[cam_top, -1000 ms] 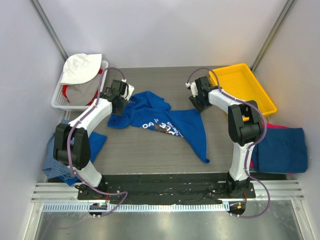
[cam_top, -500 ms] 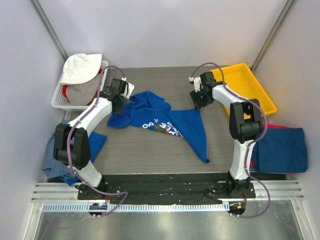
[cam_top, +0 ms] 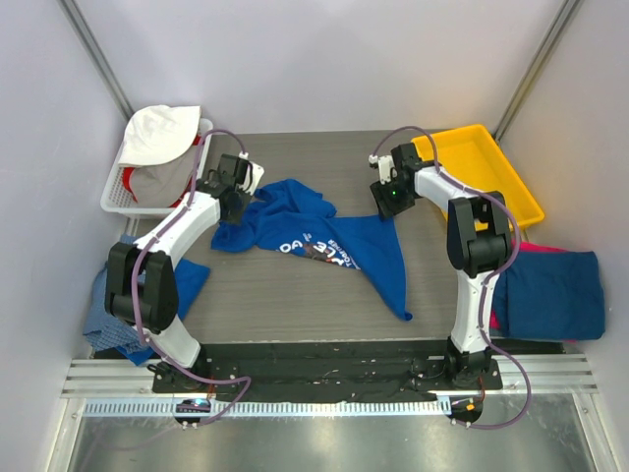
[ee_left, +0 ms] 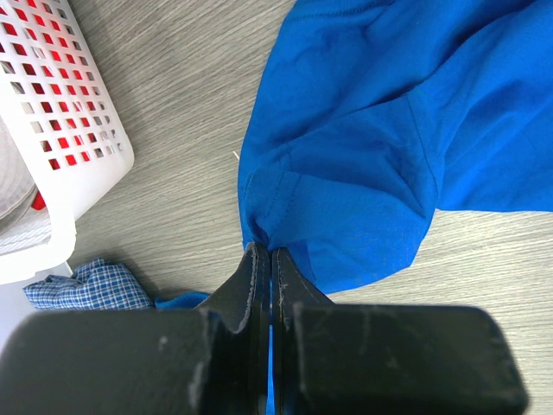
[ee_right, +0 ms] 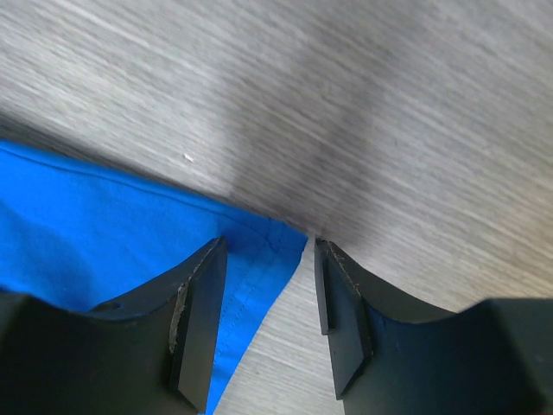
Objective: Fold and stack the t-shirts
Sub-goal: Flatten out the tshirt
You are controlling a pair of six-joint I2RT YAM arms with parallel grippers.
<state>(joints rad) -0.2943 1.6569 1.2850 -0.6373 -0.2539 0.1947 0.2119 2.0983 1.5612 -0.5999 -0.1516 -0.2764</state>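
T-shirt (cam_top: 319, 239), royal blue, rumpled and unfolded.

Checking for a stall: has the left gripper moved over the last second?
No. The left gripper sits at the same spot beside the white basket as before, shut on the blue shirt.

Printed t-shirt (cam_top: 324, 241) lies mid-way on the bench (cam_top: 295, 295): behind-left of it the basket (cam_top: 116, 197), behind-right the tray (cam_top: 491, 177), right and nearer the folded t-shirts (cam_top: 550, 295), left and nearer a crumpled cloth heap (cam_top: 108, 315), left end effector (ee_left: 263, 251) at its left edge, right end effector (ee_right: 266, 251) astride its back-right corner.
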